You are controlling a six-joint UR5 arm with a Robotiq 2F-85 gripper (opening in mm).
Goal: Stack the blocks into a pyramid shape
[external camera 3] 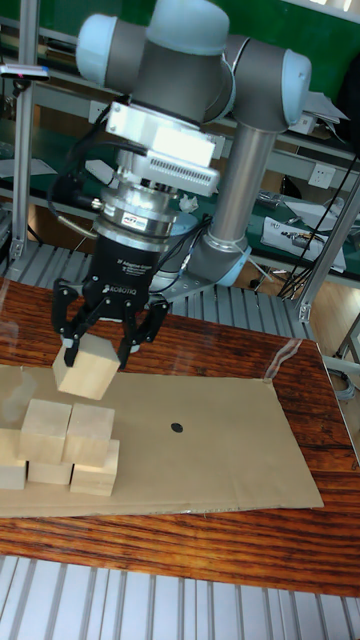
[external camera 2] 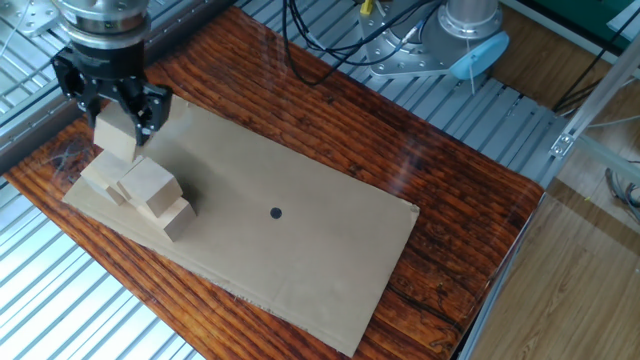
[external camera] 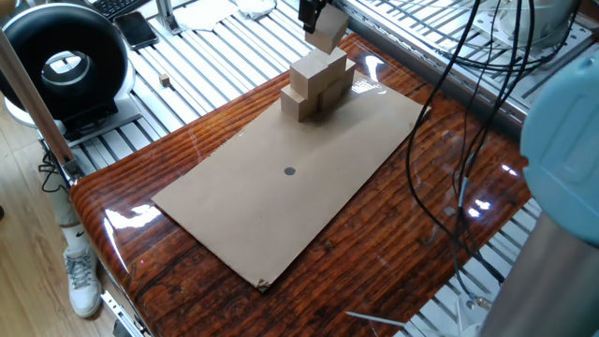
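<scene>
My gripper (external camera 3: 95,352) is shut on one light-tan wooden block (external camera 3: 87,368), holding it in the air just above the upper left of the stack. The stack (external camera 3: 70,450) has a bottom row of blocks with two more on top, and stands on the far end of a cardboard sheet (external camera 3: 220,455). In the other fixed view, the gripper (external camera 2: 117,118) and its block (external camera 2: 114,137) hang over the stack's (external camera 2: 148,190) far-left end. In one fixed view, the held block (external camera: 325,37) is above and behind the stack (external camera: 316,80), with the gripper (external camera: 318,21) partly cut off at the top.
The cardboard sheet (external camera: 281,211) carries a black dot (external camera: 289,170) at its middle and lies on a glossy wooden table (external camera: 440,243). Cables (external camera: 440,122) hang on the right. A black round device (external camera: 61,61) and a tiny tan cube (external camera: 165,81) sit on the slatted frame.
</scene>
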